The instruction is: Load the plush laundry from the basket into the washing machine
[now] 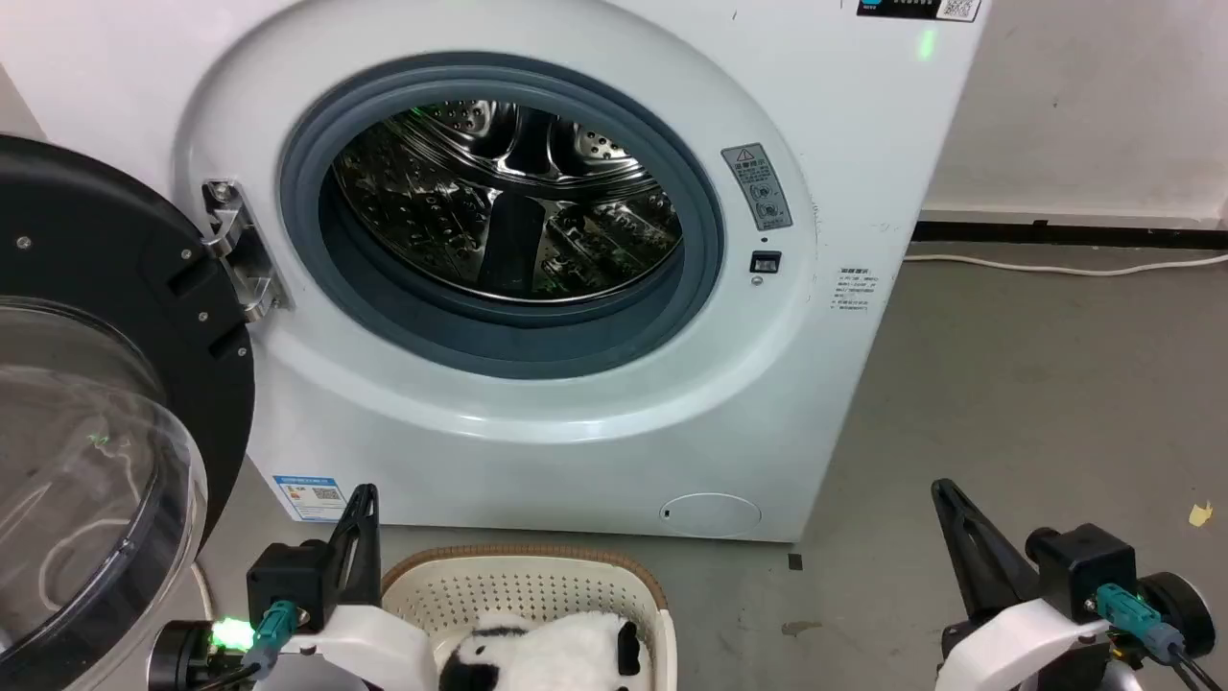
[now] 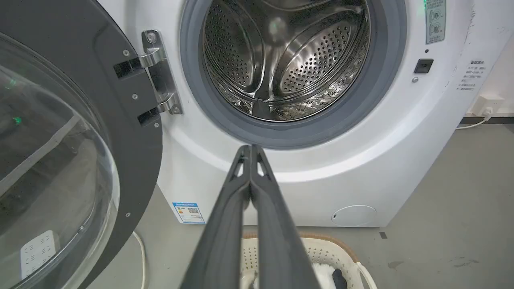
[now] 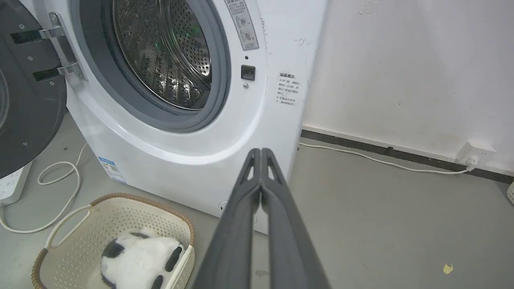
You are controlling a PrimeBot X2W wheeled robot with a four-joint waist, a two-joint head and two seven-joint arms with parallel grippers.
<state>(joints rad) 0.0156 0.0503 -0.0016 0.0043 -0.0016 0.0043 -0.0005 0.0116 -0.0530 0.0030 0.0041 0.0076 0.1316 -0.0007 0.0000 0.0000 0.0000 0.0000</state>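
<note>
The large white front-loading washing machine (image 1: 595, 432) has its black-framed clear round door (image 1: 106, 403) swung open to the left. On the floor before it, the cream perforated plastic basket (image 1: 537, 581) with a brown rim holds the fluffy black-and-white panda plush (image 1: 552, 657). The left gripper (image 2: 249, 149) and right gripper (image 3: 261, 151) hover with fingers pressed together, empty. A thin white cable (image 3: 361, 157) trails along the wall.

Door (image 1: 86, 230) open at left, drum (image 1: 508, 206) mouth unobstructed

No wording is legible. The washing machine (image 1: 576, 461) bears a grey warning-triangle sticker (image 1: 757, 185) on the right and a QR-code sticker (image 1: 309, 496) at the lower left.
</note>
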